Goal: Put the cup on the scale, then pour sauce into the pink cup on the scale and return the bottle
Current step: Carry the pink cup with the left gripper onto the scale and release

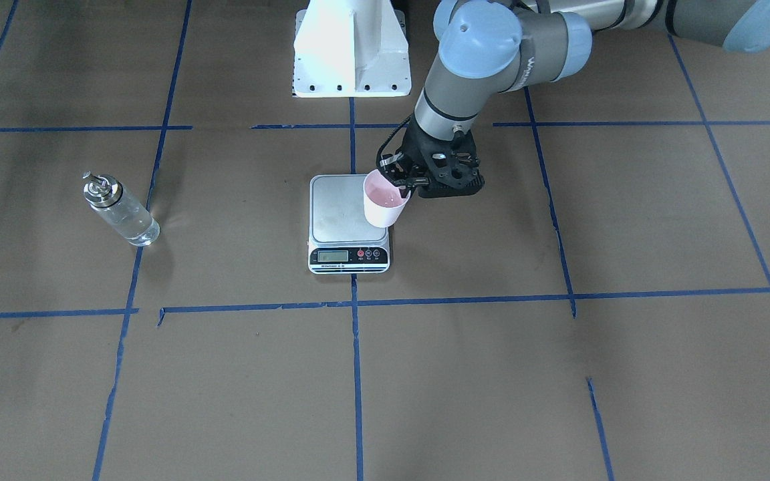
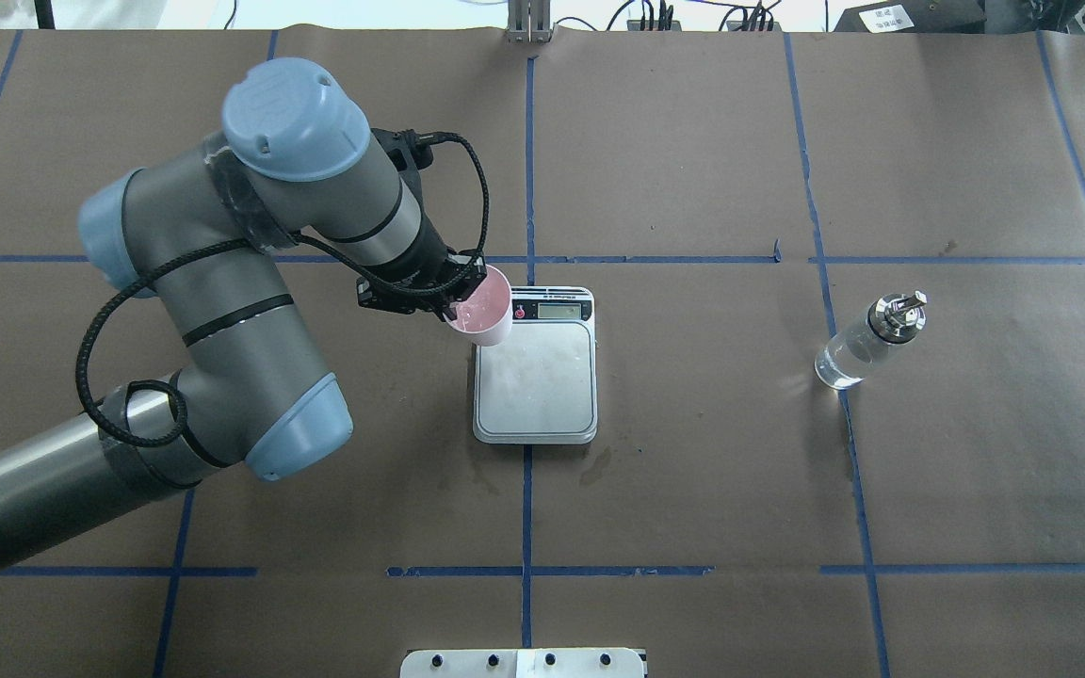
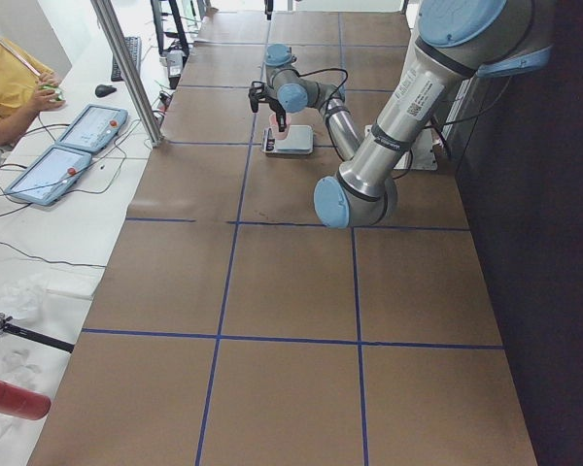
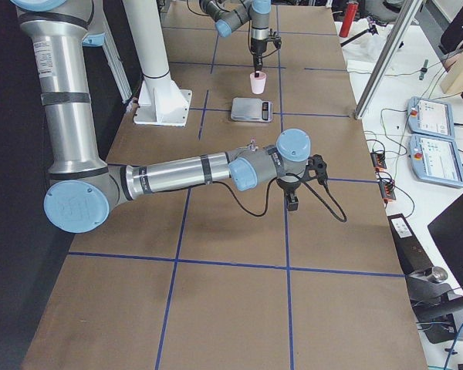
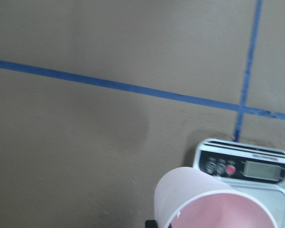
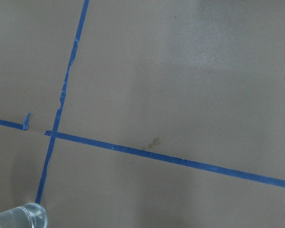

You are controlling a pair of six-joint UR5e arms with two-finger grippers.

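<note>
The pink cup [image 1: 385,198] hangs slightly tilted over the scale's [image 1: 341,214] corner on the left arm's side, beside the display. My left gripper [image 1: 402,182] is shut on its rim. Overhead, the cup [image 2: 481,313] overlaps the scale's [image 2: 538,386] plate edge; I cannot tell if it touches. The left wrist view shows the cup [image 5: 213,202] above the scale's panel [image 5: 244,166]. The glass bottle [image 2: 867,344] stands alone to the right, holding clear sauce. My right gripper [image 4: 292,199] hangs near the bottle [image 6: 19,217], open.
The table is brown paper crossed by blue tape lines [image 2: 528,565]. The white robot pedestal [image 1: 351,50] stands behind the scale. A person and two tablets [image 3: 68,146] are beyond the table's far edge, along with a metal post [image 3: 126,68].
</note>
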